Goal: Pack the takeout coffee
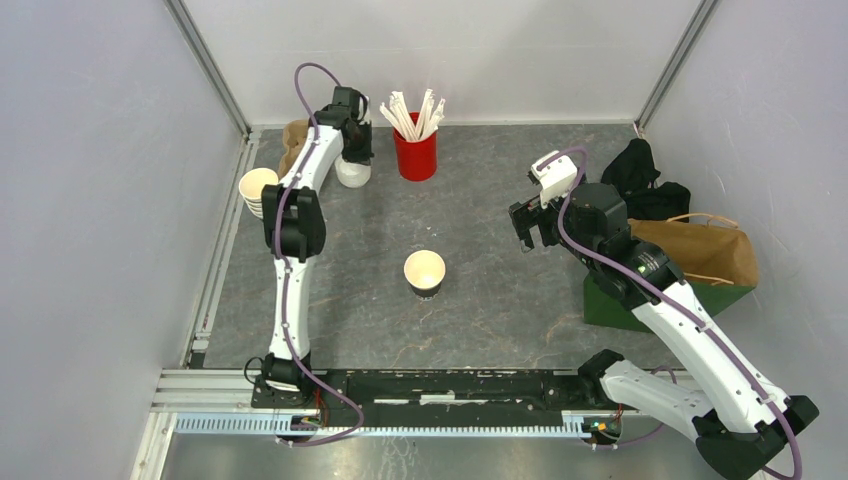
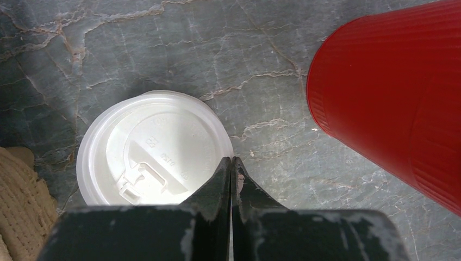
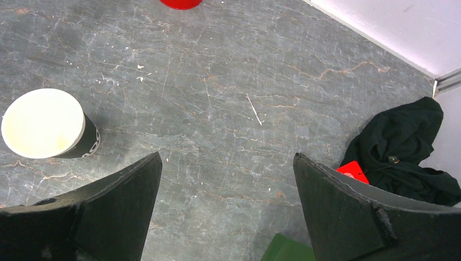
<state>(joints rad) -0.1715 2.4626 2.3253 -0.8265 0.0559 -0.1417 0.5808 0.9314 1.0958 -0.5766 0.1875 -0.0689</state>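
Grey marbled tabletop (image 1: 500,290), pale walls (image 1: 90,200) on 3 sides, metal corner posts (image 1: 210,65).

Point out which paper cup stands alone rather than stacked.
The black cup at the middle of the table, upright, lidless, cream inside. The other cups sit nested in a stack at the table's left edge.

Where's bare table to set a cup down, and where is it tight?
Free: the stretch between the open cup and the right tool, and the near strip between that cup and the arm bases. Crowded: the far-left corner, where left tool, lid stack, red holder and cup stack bunch together.
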